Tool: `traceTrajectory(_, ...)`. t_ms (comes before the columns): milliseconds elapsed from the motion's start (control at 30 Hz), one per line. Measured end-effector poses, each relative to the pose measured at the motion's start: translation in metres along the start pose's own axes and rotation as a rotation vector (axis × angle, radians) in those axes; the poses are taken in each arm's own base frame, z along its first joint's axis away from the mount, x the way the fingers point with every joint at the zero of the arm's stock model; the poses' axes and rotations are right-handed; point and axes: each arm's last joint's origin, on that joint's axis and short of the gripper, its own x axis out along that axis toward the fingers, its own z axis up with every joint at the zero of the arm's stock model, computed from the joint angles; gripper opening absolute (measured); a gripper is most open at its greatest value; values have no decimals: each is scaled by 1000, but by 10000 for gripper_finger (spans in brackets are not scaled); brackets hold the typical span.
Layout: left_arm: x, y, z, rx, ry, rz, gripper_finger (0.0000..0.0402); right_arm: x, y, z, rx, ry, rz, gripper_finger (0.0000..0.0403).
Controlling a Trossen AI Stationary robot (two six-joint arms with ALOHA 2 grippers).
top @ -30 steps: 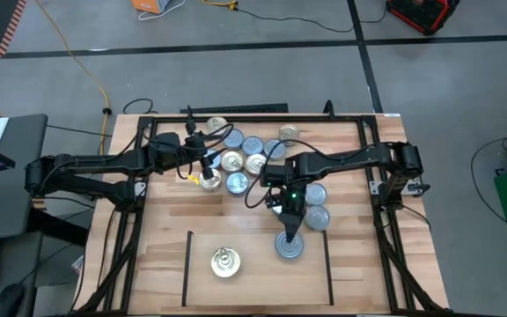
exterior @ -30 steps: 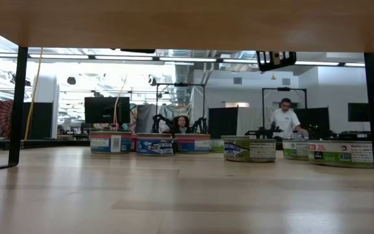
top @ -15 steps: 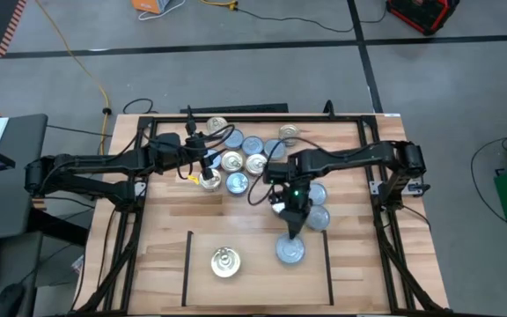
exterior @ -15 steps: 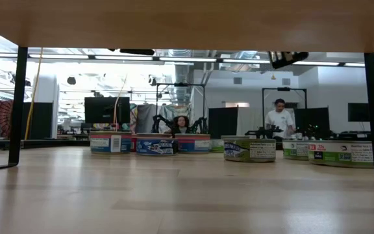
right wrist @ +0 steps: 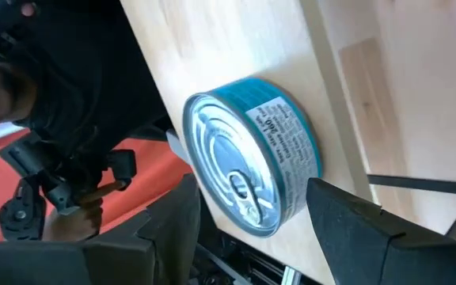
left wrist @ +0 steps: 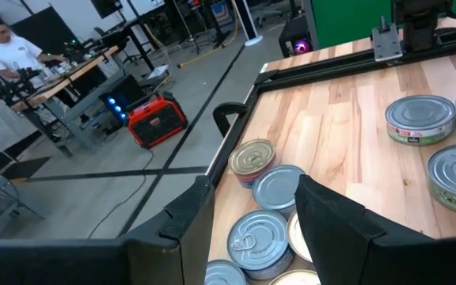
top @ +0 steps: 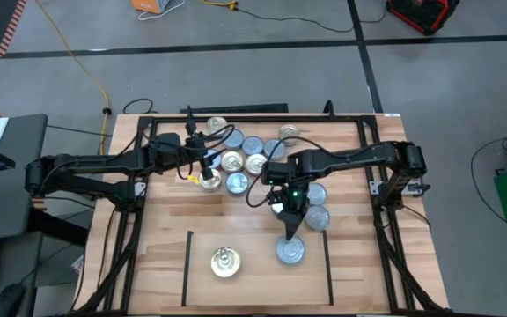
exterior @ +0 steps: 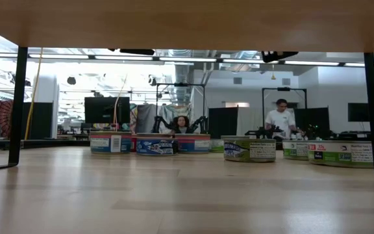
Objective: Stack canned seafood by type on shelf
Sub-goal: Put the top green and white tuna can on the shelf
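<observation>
On the shelf (top: 258, 264), a wood patch edged by thin black lines, stand a gold-topped tin (top: 225, 261) and a silver-topped, blue-sided tin (top: 290, 251), each flat on its base. My right gripper (top: 290, 232) hovers open well above the silver tin (right wrist: 252, 158), with a finger off either side of it and no touch. My left gripper (top: 202, 169) hangs open above the far cluster of loose tins (top: 245, 154), with nothing between its fingers (left wrist: 253, 184). More silver tins (top: 317, 207) lie by the right arm.
A black metal frame (top: 253, 117) rings the table. The loose tins crowd the far middle, seen as a row (exterior: 249, 149) in the low view. Bare wood (top: 174, 211) lies between them and the shelf. People work at benches in the room beyond (exterior: 281, 120).
My right gripper has risen a little above the silver tin and drawn slightly toward the far edge, still open. The tin stays on the shelf.
</observation>
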Motion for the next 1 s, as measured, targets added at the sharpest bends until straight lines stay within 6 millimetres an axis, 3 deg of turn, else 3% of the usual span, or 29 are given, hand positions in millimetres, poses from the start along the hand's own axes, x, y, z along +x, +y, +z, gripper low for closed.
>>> traceTrajectory(700,0,0,0,-5,-1,0,168,18,17,0,-61,-8,35,256)
traceTrajectory(833,0,0,0,-13,-1,0,168,-5,6,-6,-69,-62,-69,255)
traceTrajectory(1000,-1,-1,-1,-48,14,-22,168,-63,-9,-15,-155,-336,-390,255)
